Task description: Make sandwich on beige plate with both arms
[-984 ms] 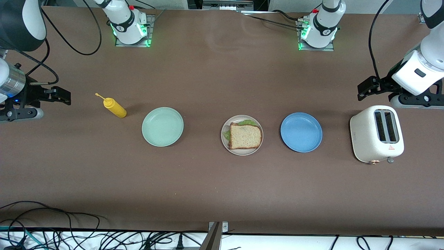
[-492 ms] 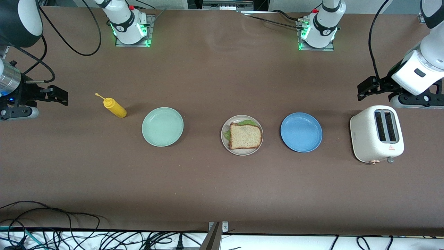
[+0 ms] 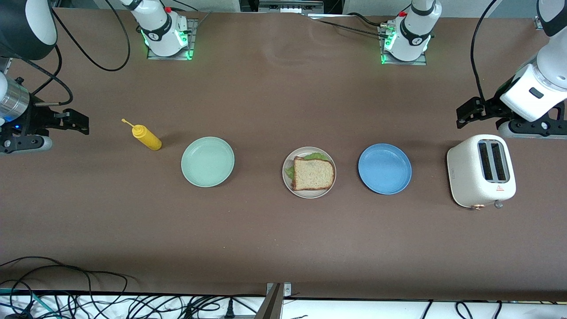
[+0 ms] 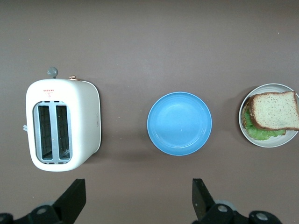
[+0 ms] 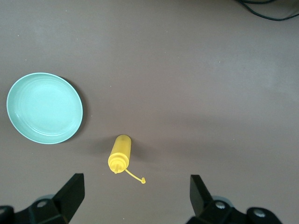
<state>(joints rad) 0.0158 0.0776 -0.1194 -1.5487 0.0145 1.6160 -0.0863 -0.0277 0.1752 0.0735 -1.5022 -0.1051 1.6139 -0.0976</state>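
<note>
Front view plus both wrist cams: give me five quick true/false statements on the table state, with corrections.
1. The sandwich sits on the beige plate. True.
2. The blue plate holds a bread slice. False: it holds nothing.
3. The left gripper is open, over the table by the toaster. True.
4. The mustard bottle stands between the mint-green plate and the beige plate. False: it lies beside the mint-green plate, toward the right arm's end of the table.
5. The right gripper is shut on the mustard bottle. False: it is open and holds nothing, over the table at that same end.
</note>
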